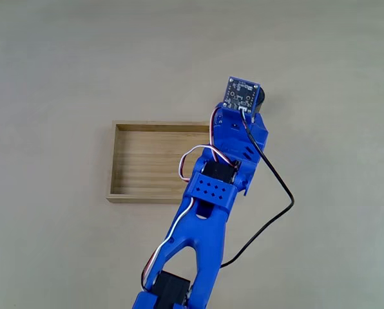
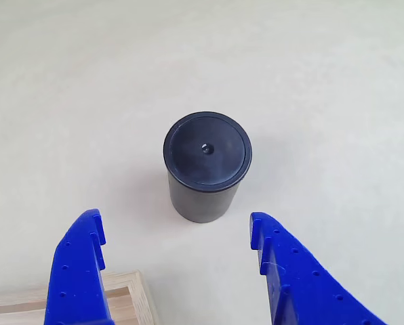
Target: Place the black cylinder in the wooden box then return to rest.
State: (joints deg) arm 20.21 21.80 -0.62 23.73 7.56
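Black cylinder (image 2: 207, 166): upright on the bench (image 2: 337, 81), outside the wooden box (image 1: 150, 161), just ahead of the gripper (image 2: 175, 237). Bench: pale, plain. Arm (image 1: 205, 212): blue, reaching up the fixed view across the box's right end, camera board (image 1: 241, 94) at its tip, black cable (image 1: 276, 206) looping to its right. Box: shallow, light wood, a corner beside the left finger in the other view. Gripper: released, fingers (image 2: 80, 264) spread wide, not touching the cylinder. Cylinder: short, matte, round lid with a central dimple.

No legible text, label, brand, number or sign anywhere.
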